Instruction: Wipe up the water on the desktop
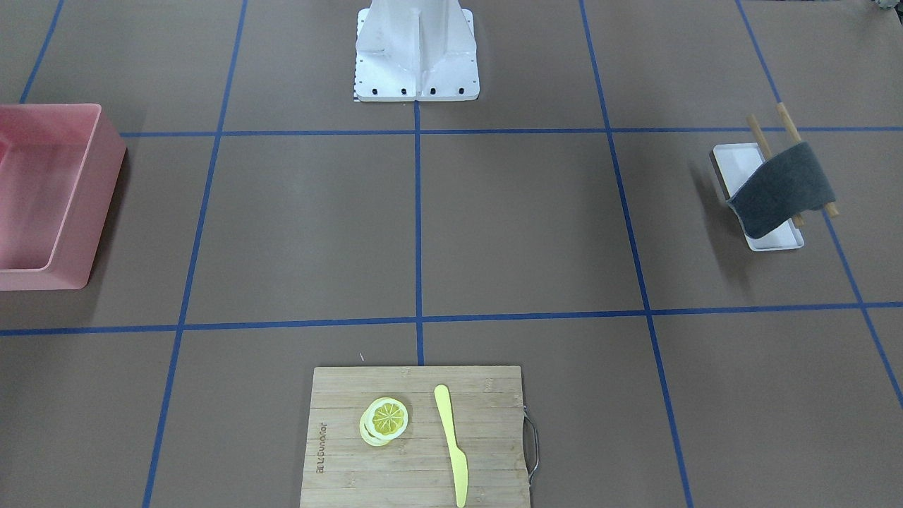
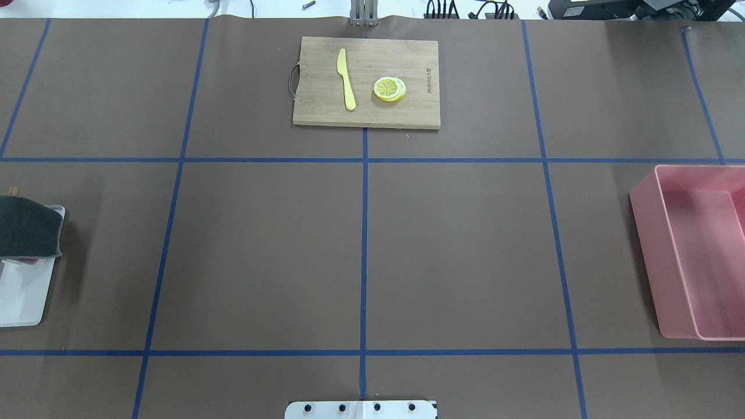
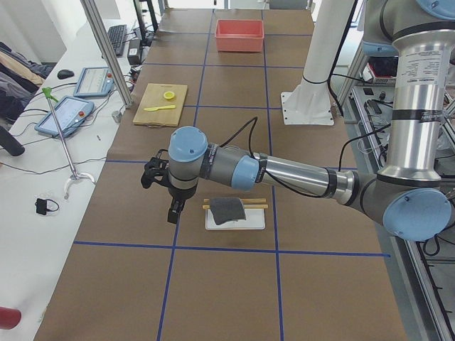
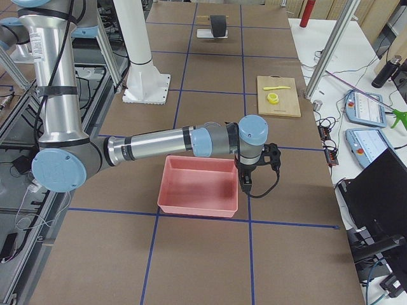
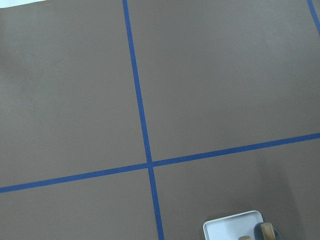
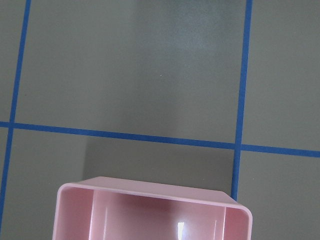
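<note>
The desktop (image 1: pixel 529 226) is a brown tabletop with blue tape lines; it also shows in the overhead view (image 2: pixel 465 256). I can make out no water on it. A dark grey cloth (image 1: pixel 779 187) hangs over two wooden sticks on a white tray (image 1: pixel 734 159), at the overhead view's left edge (image 2: pixel 26 227). My left gripper (image 3: pixel 173 212) hangs just beside the tray, above the table; I cannot tell if it is open. My right gripper (image 4: pixel 245 184) hangs at the far rim of the pink bin (image 4: pixel 197 184); I cannot tell its state either.
The pink bin (image 2: pixel 692 256) stands on my right side. A bamboo cutting board (image 2: pixel 366 81) with a yellow knife (image 2: pixel 346 78) and lemon slices (image 2: pixel 389 89) lies at the far middle. The white robot base (image 1: pixel 416 49) stands at the near middle.
</note>
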